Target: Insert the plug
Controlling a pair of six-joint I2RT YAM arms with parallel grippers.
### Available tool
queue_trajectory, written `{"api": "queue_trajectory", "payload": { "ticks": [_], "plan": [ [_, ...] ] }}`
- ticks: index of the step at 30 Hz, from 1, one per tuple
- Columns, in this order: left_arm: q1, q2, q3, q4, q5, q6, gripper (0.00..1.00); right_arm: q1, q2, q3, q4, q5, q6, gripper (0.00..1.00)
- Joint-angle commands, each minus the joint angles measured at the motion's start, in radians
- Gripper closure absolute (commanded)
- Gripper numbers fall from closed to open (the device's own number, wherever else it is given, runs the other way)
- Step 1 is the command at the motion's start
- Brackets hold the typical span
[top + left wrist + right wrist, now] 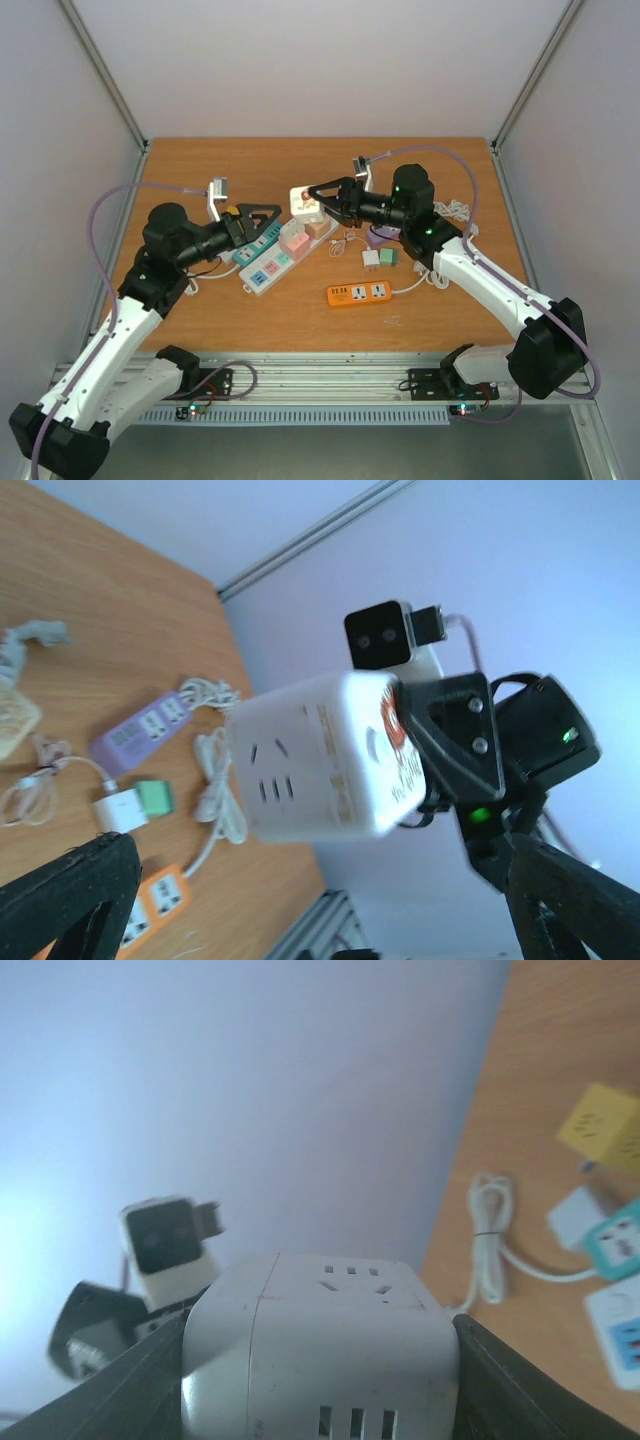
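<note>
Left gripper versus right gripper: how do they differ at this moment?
Left gripper stands wide open and empty; right gripper is closed on the white cube socket. Left gripper hangs above the teal power strip; right gripper holds its load slightly further back. Both point inward, facing each other.

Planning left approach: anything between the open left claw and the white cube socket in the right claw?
Nothing visible. The left wrist view shows the white cube socket straight ahead in open air, held by the right claw. The left claw faces it; the power strips lie below.
</note>
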Motion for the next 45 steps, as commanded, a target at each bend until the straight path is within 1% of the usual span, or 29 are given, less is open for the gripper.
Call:
{"api": "queue_trajectory", "payload": {
  "ticks": [1,7,10,14,15,17,21,23,25,28,29,31,34,37,40,41,44,45],
  "plan": [
    [-0.006,0.041,-0.012,0.237,0.064,-0.233,0.01,0.053,0.007,0.019,0.224,-0.067,0.152,0.47],
    [-0.052,0.07,-0.046,0.352,0.06,-0.389,0.01,0.082,0.027,0.027,0.28,-0.063,0.197,0.47],
    [-0.076,0.071,-0.052,0.391,0.044,-0.433,0.07,0.091,0.025,0.028,0.275,-0.056,0.197,0.47],
    [-0.1,0.085,-0.052,0.409,0.045,-0.482,0.21,0.095,0.011,0.019,0.26,-0.041,0.195,0.47],
    [-0.103,0.091,-0.054,0.414,0.045,-0.49,0.27,0.097,0.007,0.018,0.252,-0.035,0.191,0.47],
    [-0.106,0.101,-0.063,0.43,0.048,-0.509,0.36,0.104,-0.004,0.018,0.221,-0.026,0.173,0.47],
    [-0.108,0.113,-0.069,0.456,0.041,-0.534,0.5,0.112,-0.021,0.013,0.174,-0.012,0.134,0.46],
    [-0.107,0.114,-0.061,0.447,0.039,-0.514,0.55,0.111,-0.027,0.008,0.155,-0.011,0.114,0.45],
    [-0.107,0.114,-0.052,0.422,0.039,-0.487,0.59,0.112,-0.037,0.008,0.121,-0.009,0.076,0.39],
    [-0.105,0.105,-0.034,0.346,0.041,-0.422,0.61,0.112,-0.072,0.015,-0.013,0.01,-0.053,0.18],
    [-0.103,0.103,-0.03,0.308,0.044,-0.401,0.62,0.109,-0.091,0.015,-0.06,0.027,-0.108,0.14],
    [-0.097,0.102,-0.008,0.225,0.062,-0.341,0.65,0.097,-0.129,0.014,-0.122,0.048,-0.22,0.09],
    [-0.086,0.114,0.015,0.088,0.106,-0.251,0.66,0.086,-0.16,0.037,-0.236,0.038,-0.441,0.03],
    [-0.079,0.129,0.033,-0.001,0.163,-0.181,0.66,0.087,-0.165,0.068,-0.356,0.033,-0.679,0.02],
    [-0.079,0.142,0.065,-0.102,0.226,-0.122,0.66,0.09,-0.186,0.059,-0.412,0.038,-0.876,0.01],
    [-0.078,0.145,0.079,-0.151,0.242,-0.078,0.66,0.102,-0.192,0.058,-0.432,0.051,-0.956,0.02],
    [-0.077,0.151,0.123,-0.321,0.262,0.044,0.64,0.15,-0.207,0.064,-0.504,0.104,-1.109,0.02],
    [-0.076,0.152,0.131,-0.351,0.275,0.07,0.64,0.168,-0.213,0.064,-0.524,0.119,-1.148,0.02]
  ]
}}
